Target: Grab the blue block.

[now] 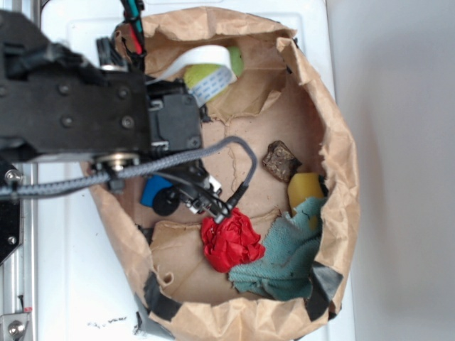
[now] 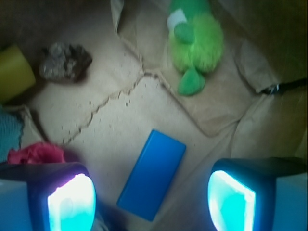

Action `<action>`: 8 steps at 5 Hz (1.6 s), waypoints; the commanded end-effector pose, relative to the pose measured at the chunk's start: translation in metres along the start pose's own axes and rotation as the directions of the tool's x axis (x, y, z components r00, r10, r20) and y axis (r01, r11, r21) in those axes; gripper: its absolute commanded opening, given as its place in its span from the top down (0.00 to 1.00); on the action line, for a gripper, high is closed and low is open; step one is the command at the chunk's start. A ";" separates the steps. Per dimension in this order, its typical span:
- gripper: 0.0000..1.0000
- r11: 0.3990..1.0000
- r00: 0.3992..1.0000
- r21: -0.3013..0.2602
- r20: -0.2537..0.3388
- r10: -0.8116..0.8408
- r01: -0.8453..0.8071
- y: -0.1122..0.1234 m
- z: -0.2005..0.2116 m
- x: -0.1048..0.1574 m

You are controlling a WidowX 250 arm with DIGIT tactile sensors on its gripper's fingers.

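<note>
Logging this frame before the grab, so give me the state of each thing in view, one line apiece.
gripper: jaws open, above the block, holding nothing
blue block: lying flat on the paper, between the jaws, not gripped
red cloth ball: crumpled, resting against the towel
teal towel: bunched against the bag wall
green plush toy: lying on the paper
paper bag: open, rim rolled down

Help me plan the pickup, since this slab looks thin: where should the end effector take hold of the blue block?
Probably from straight above, across the blue block's short width, fingers on its two long edges. It lies flat on the paper, tilted diagonally, so the open end effector would likely need some wrist rotation to square up.
</note>
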State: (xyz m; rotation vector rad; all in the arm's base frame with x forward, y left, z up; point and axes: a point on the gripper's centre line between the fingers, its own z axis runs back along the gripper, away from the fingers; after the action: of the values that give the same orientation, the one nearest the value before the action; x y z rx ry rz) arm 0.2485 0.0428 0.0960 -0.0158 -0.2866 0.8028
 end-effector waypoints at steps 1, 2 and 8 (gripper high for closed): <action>0.00 0.998 0.998 0.032 0.038 0.056 -0.057 0.003 0.007 0.005; 0.00 0.996 0.997 0.056 0.048 0.059 -0.062 0.004 0.008 0.005; 0.00 0.997 0.998 -0.022 0.009 -0.068 0.068 -0.003 -0.007 0.000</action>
State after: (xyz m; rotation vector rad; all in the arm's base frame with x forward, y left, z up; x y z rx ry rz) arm 0.2513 0.0348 0.0806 -0.0164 -0.2746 0.7277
